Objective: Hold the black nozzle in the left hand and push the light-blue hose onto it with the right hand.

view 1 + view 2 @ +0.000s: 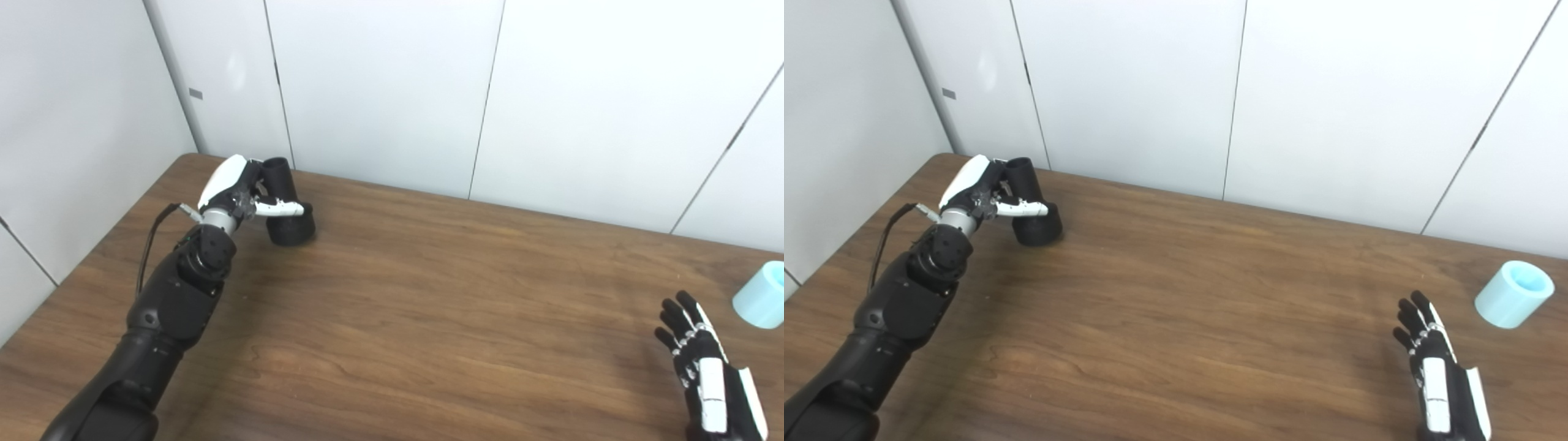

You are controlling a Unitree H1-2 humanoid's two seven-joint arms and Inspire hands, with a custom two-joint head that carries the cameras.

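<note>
Big wood-grain counter [1176, 318] fills most of the shot, brown top running back to a wall of plain white panels [1127, 92] that meet in a corner at the far left. Next biggest thing is the left arm [165, 306], a chunky black forearm coming up from the bottom-left corner and reaching toward that far-left corner of the counter, with a thin black cable looping off near the wrist. At the end of it the left hand [236, 193], white shell on the back and dark underneath, is wrapped around the black nozzle [286, 205], thumb laid across the front of it and the other fingers behind. The nozzle is a two-step tube, wide end down on the counter and the narrow open end poking up and leaning a bit toward the wall. Can't really tell if the base is fully sitting on the wood or slightly tipped. Over at the bottom-right, the right hand [1439, 373] hovers low over the counter, fingers spread and pointing away from the camera, nothing in it. The light-blue hose [1513, 294], a short fat cylinder with its open end facing up and right, rests on the counter near the right edge, just past that hand's fingertips but not touching them.
</note>
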